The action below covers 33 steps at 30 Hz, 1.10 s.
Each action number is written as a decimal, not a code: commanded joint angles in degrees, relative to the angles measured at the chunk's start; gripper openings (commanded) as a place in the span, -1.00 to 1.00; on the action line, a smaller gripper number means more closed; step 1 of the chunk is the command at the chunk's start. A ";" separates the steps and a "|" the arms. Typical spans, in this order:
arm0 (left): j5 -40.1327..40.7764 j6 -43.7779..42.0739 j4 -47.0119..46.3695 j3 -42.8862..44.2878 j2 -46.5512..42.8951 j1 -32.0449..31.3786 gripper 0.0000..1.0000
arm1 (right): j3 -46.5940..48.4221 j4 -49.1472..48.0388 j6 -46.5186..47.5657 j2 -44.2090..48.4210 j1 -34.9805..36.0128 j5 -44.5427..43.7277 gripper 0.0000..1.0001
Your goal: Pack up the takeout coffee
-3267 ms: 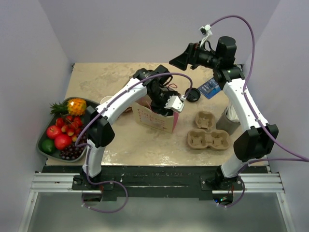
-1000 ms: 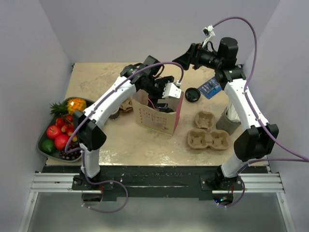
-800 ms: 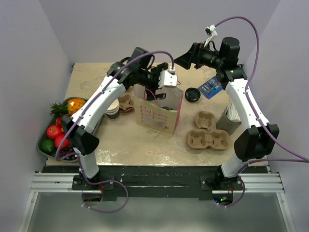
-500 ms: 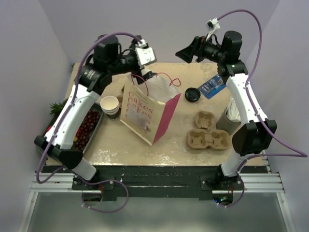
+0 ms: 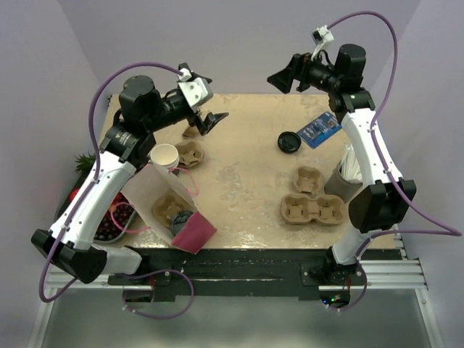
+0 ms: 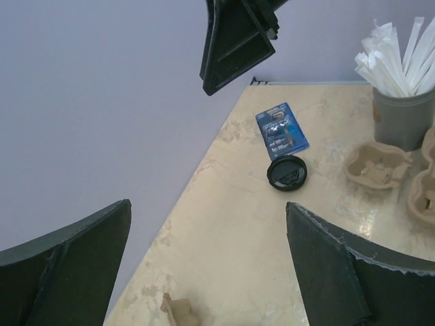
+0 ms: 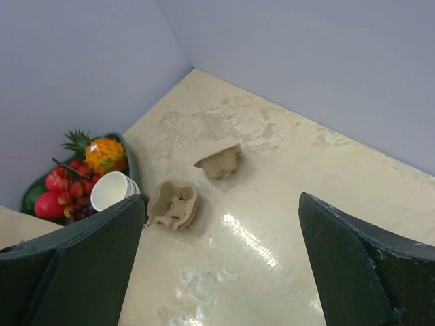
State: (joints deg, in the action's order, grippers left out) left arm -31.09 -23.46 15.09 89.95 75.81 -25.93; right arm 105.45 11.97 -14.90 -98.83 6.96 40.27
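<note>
Well above the table [image 5: 246, 167], both grippers hang with nothing in them. The left gripper [image 5: 206, 119] is over the far left part, its jaws spread as wide as they go. The right gripper [image 5: 281, 78] is over the far edge, right of centre, and is just as wide open. Each wrist view shows its own fingers [image 6: 68, 265] far apart with only tabletop and loose items between them.

The bag [image 5: 148, 190] stands upright at the near left corner, with its mouth turned up. Inside the mouth sits a carrier [image 5: 168, 206]. The coffee [image 5: 181, 217] seems to be in it, showing only as a dark round top; its wall cannot be made out.

Stacked cups [image 5: 165, 156] stand just beyond the bag, with two carrier pieces [image 5: 190, 154] beside them and farther back. The fruit tray [image 7: 129, 163] is at the left edge. A loose lid [image 5: 288, 141] lies right of centre, and a blue packet [image 5: 319, 130] is just right of it. Two more trays [image 5: 312, 210] sit near right, beside a straw holder [image 5: 341, 185]
</note>
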 commanded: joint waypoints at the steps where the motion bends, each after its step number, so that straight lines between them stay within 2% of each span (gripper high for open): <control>1: -2.66 5.36 -7.27 1.36 -0.23 0.27 0.99 | -2.78 -1.76 -1.44 3.63 0.50 4.81 0.96; 4: -0.91 5.45 -7.62 2.68 0.04 0.27 0.99 | -9.11 -1.69 -1.72 5.92 3.39 8.41 0.90; 7: 4.27 5.01 -7.89 4.26 -0.05 0.27 0.99 | -13.42 -1.42 -0.23 8.73 7.87 9.74 0.84; 10: 11.91 2.72 -3.94 7.33 0.30 0.36 0.99 | -14.66 -0.46 1.44 10.40 13.84 11.41 0.81; 11: 17.41 2.63 -3.76 7.17 -0.05 0.44 0.99 | -14.22 1.20 2.67 10.84 15.61 11.23 0.81; 14: 24.22 6.14 -4.81 3.49 -2.59 2.72 0.99 | -12.99 3.23 5.84 10.76 21.59 11.05 0.83; 19: 27.22 9.49 -4.11 1.45 -4.35 6.42 1.00 | -9.92 6.75 7.86 6.73 27.04 10.09 0.84; 23: 28.19 11.42 -4.11 -0.74 -6.64 9.05 1.00 | -5.18 13.93 11.55 4.00 31.61 9.04 0.84; 33: 25.29 13.10 -2.09 -8.56 -16.21 14.85 1.00 | -5.78 17.65 11.56 1.97 39.09 0.07 0.83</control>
State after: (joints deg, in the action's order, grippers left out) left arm -5.15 -12.27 13.28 82.65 63.31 -13.06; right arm 98.26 27.31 -3.84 -96.38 44.62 44.58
